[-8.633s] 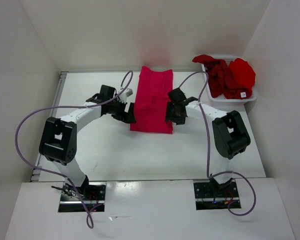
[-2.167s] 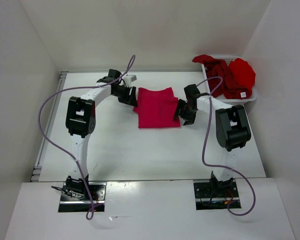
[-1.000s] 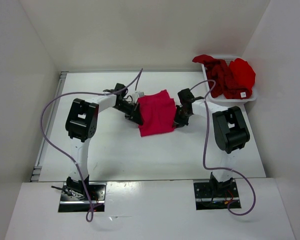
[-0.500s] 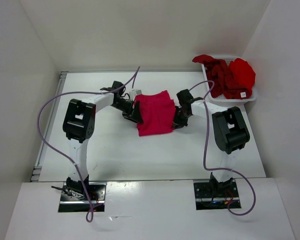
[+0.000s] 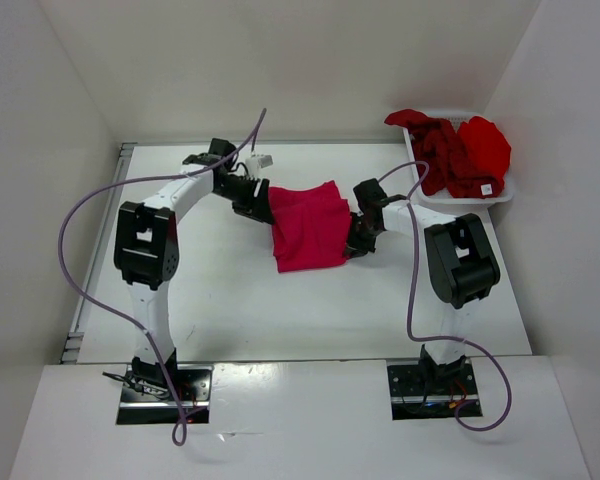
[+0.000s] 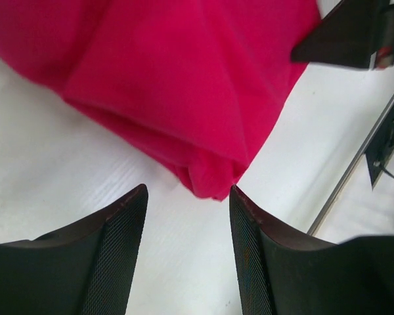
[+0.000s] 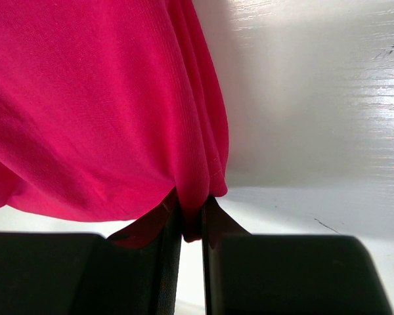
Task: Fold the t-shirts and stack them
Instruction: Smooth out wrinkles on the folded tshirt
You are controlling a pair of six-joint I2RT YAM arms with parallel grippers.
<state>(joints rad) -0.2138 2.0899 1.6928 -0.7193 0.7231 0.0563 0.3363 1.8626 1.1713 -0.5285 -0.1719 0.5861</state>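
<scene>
A folded pinkish-crimson t-shirt lies mid-table, a little rumpled and skewed. My left gripper is open and empty at the shirt's left edge; in the left wrist view a corner of the shirt lies just beyond the fingertips, apart from them. My right gripper is shut on the shirt's right edge; in the right wrist view the cloth is pinched between the fingers. A dark maroon t-shirt and a bright red t-shirt lie crumpled in the basket.
A white mesh basket stands at the back right corner. White walls enclose the table on the left, back and right. The left arm's purple cable loops over the left side of the table.
Over the last seconds the long shirt was folded to a shorter rectangle. In the last half second my left gripper drew back from the left edge; my right gripper kept its hold.
</scene>
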